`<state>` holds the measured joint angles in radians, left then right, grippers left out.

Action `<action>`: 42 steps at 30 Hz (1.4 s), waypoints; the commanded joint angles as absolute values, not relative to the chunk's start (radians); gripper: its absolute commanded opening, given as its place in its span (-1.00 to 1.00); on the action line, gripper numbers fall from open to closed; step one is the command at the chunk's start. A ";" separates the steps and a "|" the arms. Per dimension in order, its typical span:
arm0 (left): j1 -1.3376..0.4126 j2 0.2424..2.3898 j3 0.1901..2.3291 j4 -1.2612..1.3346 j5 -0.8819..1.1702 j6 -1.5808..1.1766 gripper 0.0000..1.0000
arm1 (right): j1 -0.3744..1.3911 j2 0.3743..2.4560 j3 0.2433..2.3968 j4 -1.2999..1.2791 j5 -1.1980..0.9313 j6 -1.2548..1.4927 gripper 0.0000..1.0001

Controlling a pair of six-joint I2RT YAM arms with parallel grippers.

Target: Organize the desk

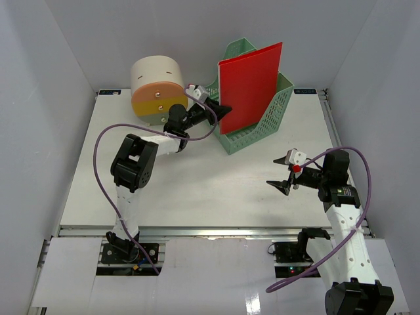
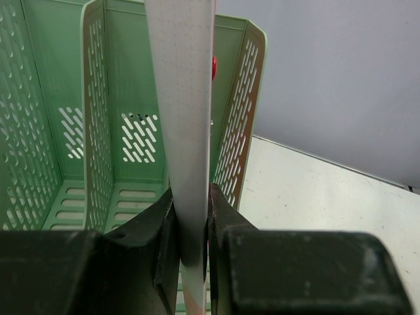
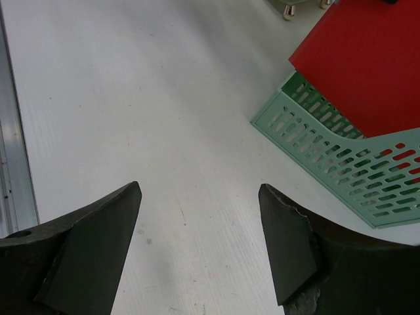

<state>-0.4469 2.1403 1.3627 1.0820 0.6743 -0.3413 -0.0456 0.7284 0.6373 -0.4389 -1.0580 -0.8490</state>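
A red book (image 1: 249,85) stands upright and slightly tilted at the green mesh file rack (image 1: 262,134) at the back of the white desk (image 1: 197,190). My left gripper (image 1: 220,110) is shut on the book's upright left edge. In the left wrist view the book's pale page edge (image 2: 180,98) runs up between the black fingers (image 2: 226,216), with the rack's compartments (image 2: 125,118) behind it. Whether the book rests on the rack's floor is hidden. My right gripper (image 1: 275,172) hangs open over bare desk (image 3: 131,98), with nothing between its jaws (image 3: 200,190).
A beige round drawer box (image 1: 157,85) stands at the back left, close behind the left arm. The rack (image 3: 341,164) and the red book (image 3: 367,65) lie ahead and slightly to the left of the right gripper. A metal rail (image 1: 210,231) runs along the desk's front edge.
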 commanded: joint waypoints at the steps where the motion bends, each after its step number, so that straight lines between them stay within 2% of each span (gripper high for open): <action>1: -0.449 2.091 1.408 1.146 0.678 -0.370 -0.98 | -0.049 0.733 0.626 -0.415 -1.085 -0.862 0.57; 14: -0.452 2.060 1.347 1.237 0.600 -0.422 -1.00 | -0.049 0.733 0.627 -0.416 -1.092 -0.864 0.57; 31: -0.540 2.082 1.345 1.154 0.417 -0.301 -1.00 | -0.049 0.736 0.626 -0.416 -1.092 -0.865 0.57; 42: -0.575 2.099 1.303 1.101 0.372 -0.234 -1.00 | -0.049 0.732 0.624 -0.415 -1.094 -0.865 0.57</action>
<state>-0.5534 2.1387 1.3299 1.0987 0.4079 -0.2808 -0.0456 0.7349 0.6369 -0.4389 -1.0648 -0.8536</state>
